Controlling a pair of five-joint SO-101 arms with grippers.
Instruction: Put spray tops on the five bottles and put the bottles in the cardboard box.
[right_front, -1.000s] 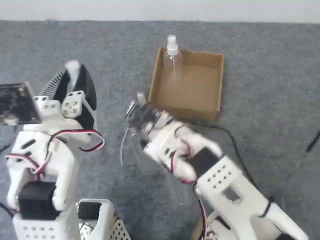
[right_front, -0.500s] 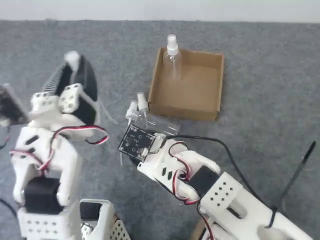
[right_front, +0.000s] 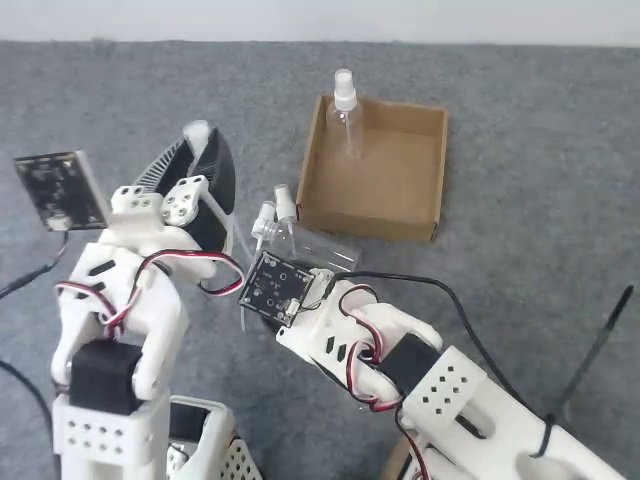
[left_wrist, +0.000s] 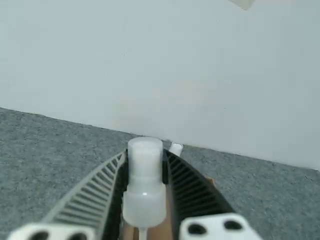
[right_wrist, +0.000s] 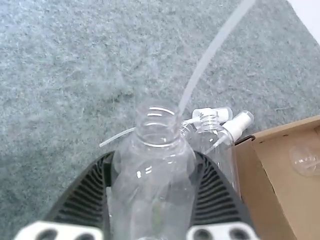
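Observation:
My left gripper (left_wrist: 145, 156) is shut on a white spray top (left_wrist: 145, 186) (right_front: 197, 135), raised over the carpet left of the box. Its thin dip tube (right_wrist: 212, 52) slants down, and its end meets the rim of an open-necked clear bottle (right_wrist: 152, 165). My right gripper (right_wrist: 152, 161) is shut on that bottle's body, holding it upright. Two open bottles (right_wrist: 216, 126) (right_front: 272, 218) lie side by side against the cardboard box (right_front: 420, 215). One capped bottle (right_front: 346, 112) stands in the box's far left corner.
The right arm's camera board (right_front: 275, 285) covers the held bottle from above. A loose spray top's thin tube (right_wrist: 116, 138) lies on the grey carpet beside the bottles. Open carpet (right_front: 540, 180) stretches right of the box.
My left arm has swung right with the spray top, bringing its tube over the held bottle. The right arm drew back from the box a second ago and has since kept still.

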